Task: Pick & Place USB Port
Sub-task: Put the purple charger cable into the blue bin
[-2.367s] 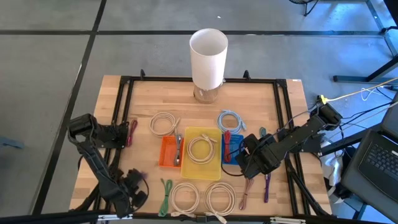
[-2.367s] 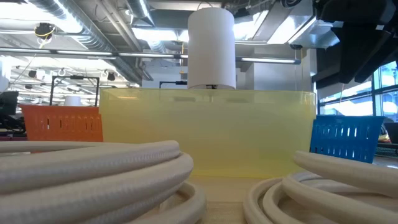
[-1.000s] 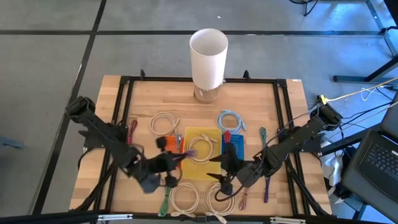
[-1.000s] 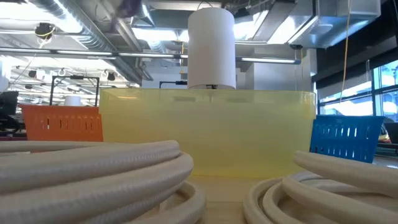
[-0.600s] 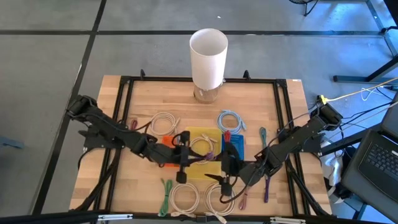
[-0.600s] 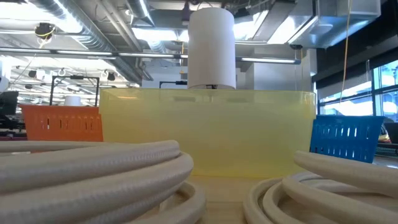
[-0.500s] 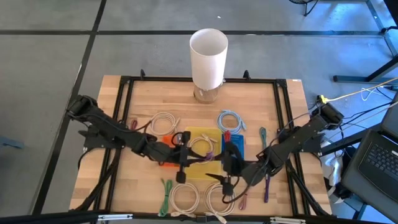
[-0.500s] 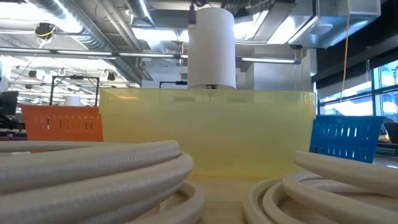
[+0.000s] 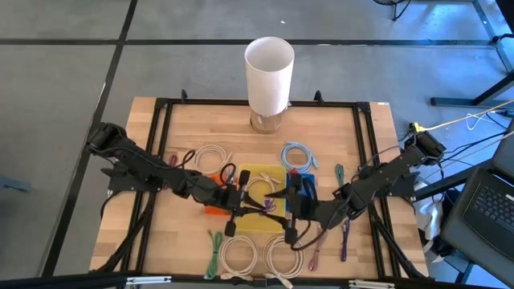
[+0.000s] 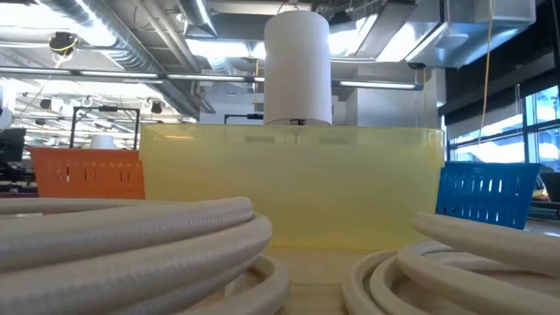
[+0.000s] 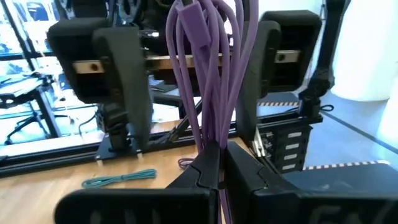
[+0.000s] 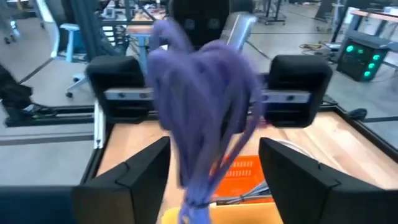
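The left gripper [image 9: 241, 201] is pressed together on the purple cable [image 11: 205, 74], which it holds above the yellow tray [image 9: 250, 218] in the middle of the table [image 9: 337, 136]. The bundle stands about upright between its fingers [image 11: 208, 165], loops upward. The right gripper [image 9: 283, 201] faces it with fingers spread wide on both sides of the bundle. The yellow tray holds a white cable coil [image 9: 259, 191]. The orange tray [image 9: 210, 210] and the blue tray [image 9: 305, 186] stand beside it.

Three trays [image 9: 263, 178] sat side by side mid-table, with a tall cylinder [image 9: 269, 72] behind them. Coiled cables [image 9: 241, 255] lay in front, others behind the trays.
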Controlling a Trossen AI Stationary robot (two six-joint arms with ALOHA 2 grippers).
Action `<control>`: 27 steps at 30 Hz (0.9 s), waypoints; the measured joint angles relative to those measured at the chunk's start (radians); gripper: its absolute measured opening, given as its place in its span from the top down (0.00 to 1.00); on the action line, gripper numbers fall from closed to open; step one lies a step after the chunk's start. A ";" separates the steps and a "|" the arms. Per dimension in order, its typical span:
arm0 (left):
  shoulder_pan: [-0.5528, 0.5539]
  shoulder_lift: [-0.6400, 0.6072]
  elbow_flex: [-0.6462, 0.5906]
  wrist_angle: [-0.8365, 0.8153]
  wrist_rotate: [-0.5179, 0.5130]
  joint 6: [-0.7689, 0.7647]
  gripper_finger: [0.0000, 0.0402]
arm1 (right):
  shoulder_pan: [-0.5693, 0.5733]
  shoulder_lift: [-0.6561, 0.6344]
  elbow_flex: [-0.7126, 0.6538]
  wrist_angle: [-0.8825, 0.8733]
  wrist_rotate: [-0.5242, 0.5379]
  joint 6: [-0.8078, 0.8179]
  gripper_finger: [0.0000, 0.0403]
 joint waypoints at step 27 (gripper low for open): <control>0.002 0.000 0.000 -0.010 -0.038 0.007 0.55 | -0.007 -0.001 0.000 -0.018 -0.002 -0.041 0.95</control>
